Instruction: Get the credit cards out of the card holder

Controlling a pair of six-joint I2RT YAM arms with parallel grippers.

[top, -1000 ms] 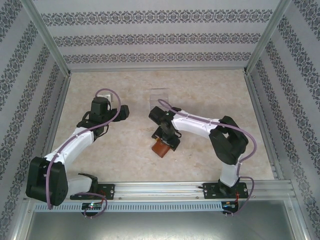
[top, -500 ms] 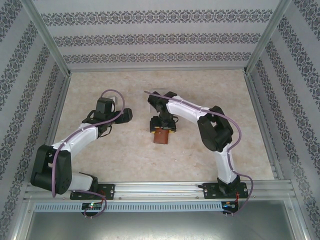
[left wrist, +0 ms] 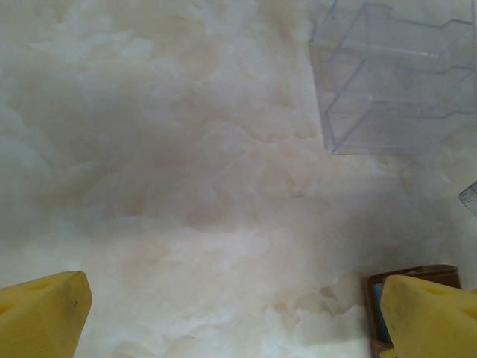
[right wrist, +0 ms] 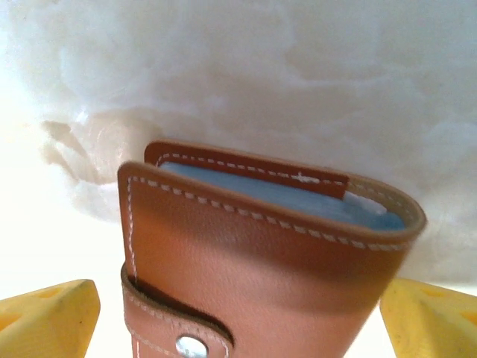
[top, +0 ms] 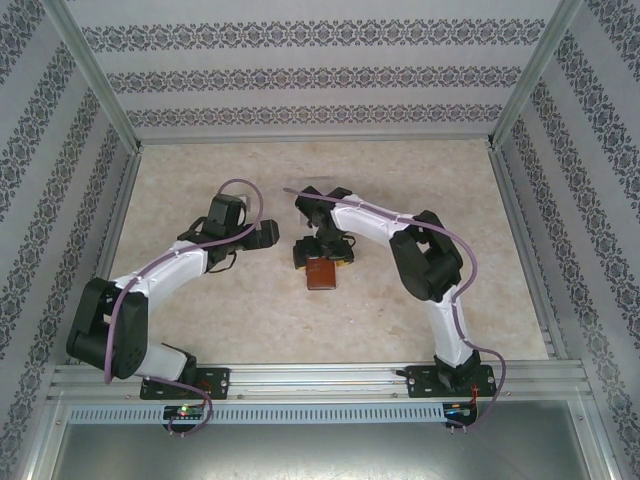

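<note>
No readable text, label, brand, number or sign is being shown on anything in view.

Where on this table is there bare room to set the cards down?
Bare: the wide stretch between the right arm and the right rail, and the near strip between the card holder and the front rail. Crowded: mid-table, where the left gripper, right gripper, card holder and clear tray sit close together.

The card holder (right wrist: 261, 253) is smooth stitched leather, the tray (left wrist: 387, 82) clear glossy plastic, the tabletop (left wrist: 186, 186) matt and marbled.
</note>
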